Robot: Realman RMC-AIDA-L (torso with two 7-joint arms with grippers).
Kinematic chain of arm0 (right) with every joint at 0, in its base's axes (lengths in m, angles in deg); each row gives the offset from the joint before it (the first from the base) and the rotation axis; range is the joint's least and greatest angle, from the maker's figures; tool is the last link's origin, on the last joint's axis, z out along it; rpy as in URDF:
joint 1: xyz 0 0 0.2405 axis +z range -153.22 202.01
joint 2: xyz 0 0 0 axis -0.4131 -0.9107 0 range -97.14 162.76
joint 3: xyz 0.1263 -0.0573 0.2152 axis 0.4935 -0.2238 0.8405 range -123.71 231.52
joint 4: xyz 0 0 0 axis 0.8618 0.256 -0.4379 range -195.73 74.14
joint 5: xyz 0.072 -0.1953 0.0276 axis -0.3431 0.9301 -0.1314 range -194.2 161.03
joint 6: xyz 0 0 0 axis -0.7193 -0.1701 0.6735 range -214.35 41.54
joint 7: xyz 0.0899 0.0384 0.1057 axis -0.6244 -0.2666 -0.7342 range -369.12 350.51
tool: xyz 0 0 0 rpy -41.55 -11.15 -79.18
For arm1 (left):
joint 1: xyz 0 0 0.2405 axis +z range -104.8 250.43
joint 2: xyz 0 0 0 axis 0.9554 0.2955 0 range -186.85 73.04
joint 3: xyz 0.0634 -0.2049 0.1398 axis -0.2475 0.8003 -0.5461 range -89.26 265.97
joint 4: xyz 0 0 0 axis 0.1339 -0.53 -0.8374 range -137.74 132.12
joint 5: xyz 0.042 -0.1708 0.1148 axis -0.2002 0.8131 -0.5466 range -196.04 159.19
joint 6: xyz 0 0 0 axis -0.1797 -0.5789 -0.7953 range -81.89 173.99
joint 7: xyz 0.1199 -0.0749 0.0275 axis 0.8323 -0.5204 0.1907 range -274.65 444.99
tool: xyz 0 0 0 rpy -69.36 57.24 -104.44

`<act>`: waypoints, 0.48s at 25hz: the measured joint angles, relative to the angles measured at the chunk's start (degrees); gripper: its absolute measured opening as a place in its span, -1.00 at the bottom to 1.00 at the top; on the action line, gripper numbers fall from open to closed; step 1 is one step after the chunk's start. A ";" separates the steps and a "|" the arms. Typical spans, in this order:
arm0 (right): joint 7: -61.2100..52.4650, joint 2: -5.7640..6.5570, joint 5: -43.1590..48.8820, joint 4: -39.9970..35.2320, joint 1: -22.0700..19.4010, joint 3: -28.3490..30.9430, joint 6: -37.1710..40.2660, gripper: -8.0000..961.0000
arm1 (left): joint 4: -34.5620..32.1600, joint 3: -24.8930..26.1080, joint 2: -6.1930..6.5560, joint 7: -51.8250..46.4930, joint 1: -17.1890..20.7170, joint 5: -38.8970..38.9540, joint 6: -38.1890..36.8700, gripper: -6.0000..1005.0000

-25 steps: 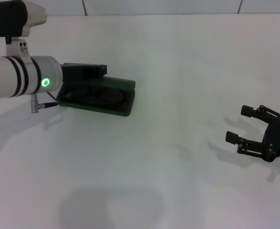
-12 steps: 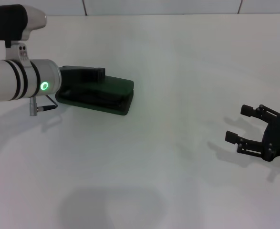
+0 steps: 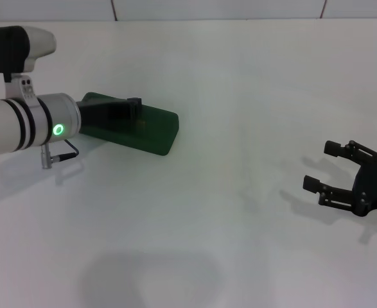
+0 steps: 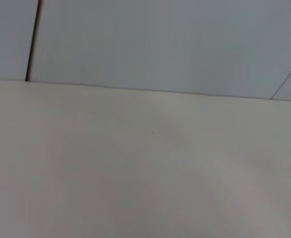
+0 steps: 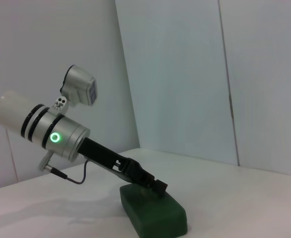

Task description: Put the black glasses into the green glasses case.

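Green and shut, our glasses case [image 3: 143,127] lies on the white table [image 3: 227,212] at the far left. We cannot see the black glasses. Our left gripper [image 3: 134,104] presses on the lid, and its fingers are nearly shut. Our right gripper [image 3: 323,168] hovers well apart at the right edge, fingers spread and holding nothing.

A bare pale table top [image 4: 135,188] fills the lower part, meeting a grey panelled wall [image 4: 160,44] with a dark vertical seam [image 4: 32,39].
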 joint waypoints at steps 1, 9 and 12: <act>0.00 0.00 0.00 -0.05 0.00 0.00 0.00 0.82 | 0.53 0.01 -0.04 1.04 -0.01 0.94 0.18 -0.74; 0.00 0.01 0.00 -0.15 0.00 0.00 0.01 0.82 | -2.39 0.67 0.34 3.42 0.05 6.12 -2.73 -0.73; 0.00 0.01 0.00 -0.13 0.00 0.00 0.01 0.82 | -3.48 3.33 0.45 3.79 -0.65 6.93 -7.21 -0.73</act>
